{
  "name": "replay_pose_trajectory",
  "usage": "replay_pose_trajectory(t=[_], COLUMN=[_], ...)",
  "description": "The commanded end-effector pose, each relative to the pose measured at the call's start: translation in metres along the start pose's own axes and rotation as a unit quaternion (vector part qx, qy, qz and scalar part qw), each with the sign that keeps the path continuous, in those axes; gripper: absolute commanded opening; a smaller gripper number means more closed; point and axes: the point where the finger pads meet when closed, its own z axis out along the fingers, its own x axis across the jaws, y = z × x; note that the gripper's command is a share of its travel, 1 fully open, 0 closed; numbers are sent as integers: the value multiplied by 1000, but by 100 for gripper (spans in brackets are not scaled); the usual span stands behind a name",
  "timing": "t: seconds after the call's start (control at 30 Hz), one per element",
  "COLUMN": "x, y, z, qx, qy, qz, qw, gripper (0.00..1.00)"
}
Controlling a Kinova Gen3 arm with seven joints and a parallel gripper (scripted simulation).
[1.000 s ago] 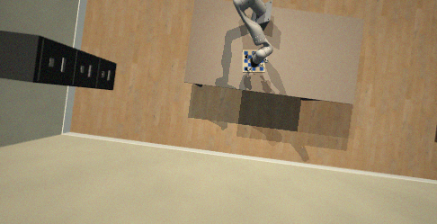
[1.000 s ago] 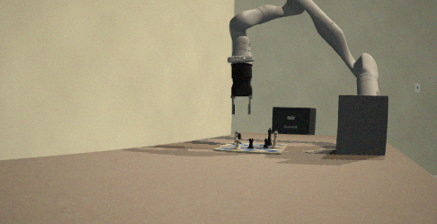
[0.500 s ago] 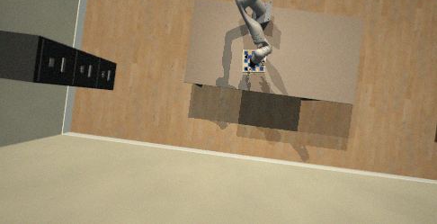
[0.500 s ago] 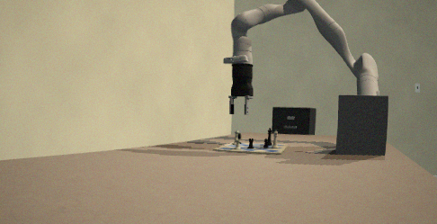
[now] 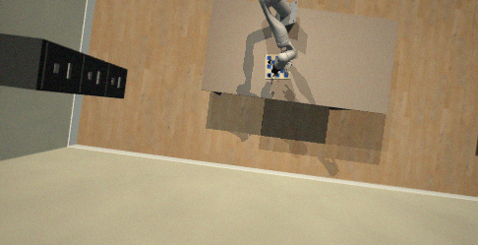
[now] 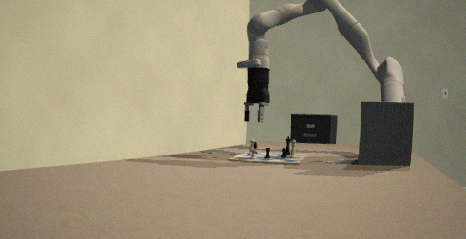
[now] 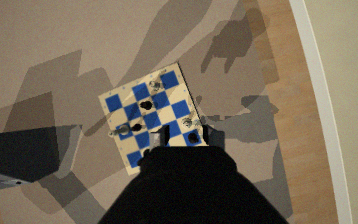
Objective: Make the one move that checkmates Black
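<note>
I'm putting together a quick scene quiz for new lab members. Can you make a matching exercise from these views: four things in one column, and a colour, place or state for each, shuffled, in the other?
Things:
1. gripper
2. chessboard
3. pedestal
4. cabinet

Descriptions:
A. blue and cream squares
B. dark block under the arm's base
C. open, above the board, holding nothing
D. black, with drawers, standing off the table by the wall

Pairs: 1-C, 2-A, 3-B, 4-D
</note>
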Motion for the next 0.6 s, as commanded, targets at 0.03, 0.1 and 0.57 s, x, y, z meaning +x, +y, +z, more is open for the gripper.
replay_pose_trajectory(t=[0.03, 0.1, 0.57], x=[1, 2, 3], y=[0, 0, 1], z=[-2, -2, -2], qx=[1, 1, 1], qy=[2, 2, 3], qz=[12, 18, 32], qw=[1000, 1000, 999], gripper=[100, 100, 100])
